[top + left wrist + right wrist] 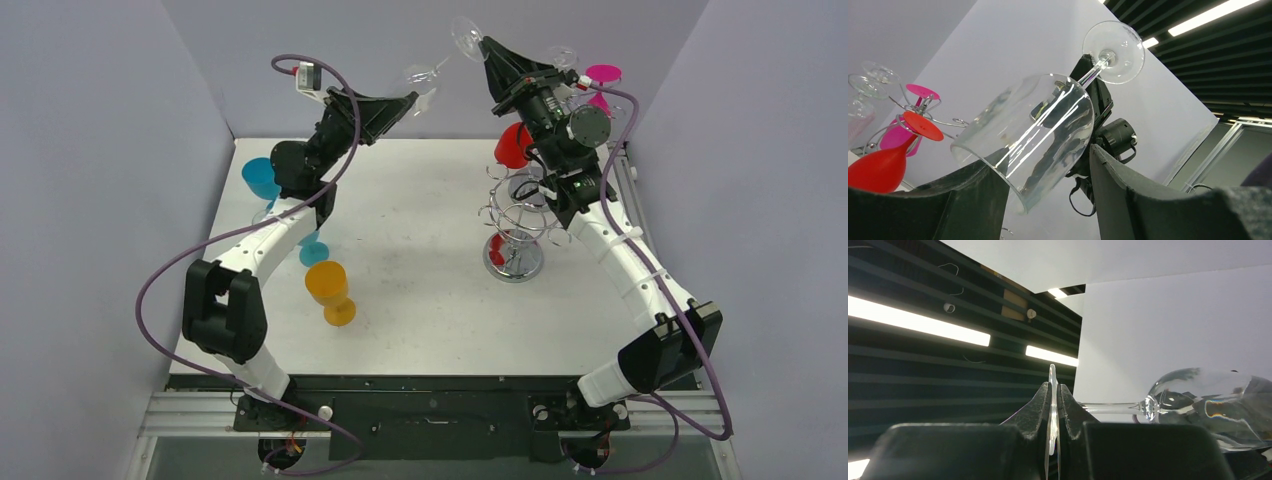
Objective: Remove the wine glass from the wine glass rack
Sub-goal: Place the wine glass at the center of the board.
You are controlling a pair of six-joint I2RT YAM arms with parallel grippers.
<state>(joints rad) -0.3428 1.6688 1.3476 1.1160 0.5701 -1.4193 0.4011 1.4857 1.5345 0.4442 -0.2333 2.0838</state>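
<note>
The right tool [1052, 390] pinches the wine glass [1043, 130] by its foot, well above the rack [515, 215], putting its bowl inside the spread left tool [1040, 167], seemingly for a handover.

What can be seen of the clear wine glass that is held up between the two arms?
The clear wine glass is transparent, empty and whole: round bowl, thin stem, flat foot. It lies tilted in the air, off the rack. The right hand pinches the foot. The bowl sits between the left hand's fingers; whether they press it is unclear.
</note>
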